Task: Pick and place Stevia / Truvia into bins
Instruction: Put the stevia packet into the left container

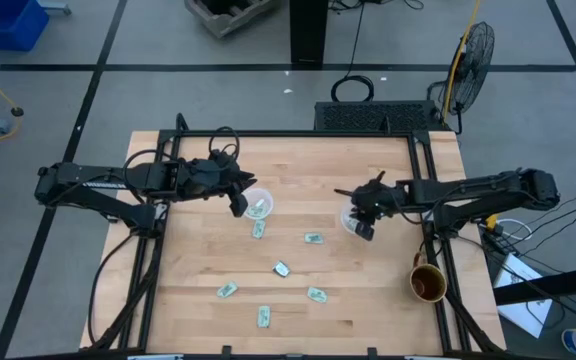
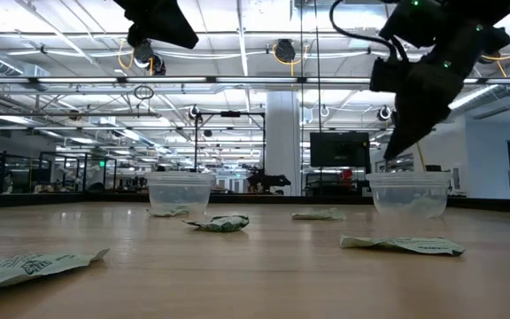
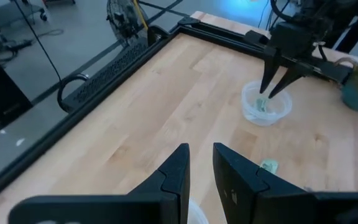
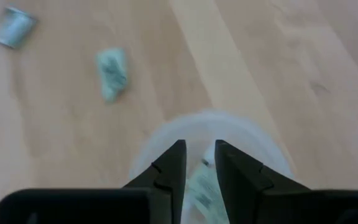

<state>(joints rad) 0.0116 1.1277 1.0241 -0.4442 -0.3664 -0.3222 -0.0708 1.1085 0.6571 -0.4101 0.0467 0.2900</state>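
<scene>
Right pincer [image 4: 196,163] parted narrowly over its cup [image 4: 263,152], packet [image 4: 199,190] already inside below; left pincer [image 3: 199,163] likewise released.

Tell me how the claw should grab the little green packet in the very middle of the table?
That packet lies flat on the wood, away from both cups. Probably best to come straight down from above and pinch across its narrow width, since it's too thin to catch from the side.
</scene>
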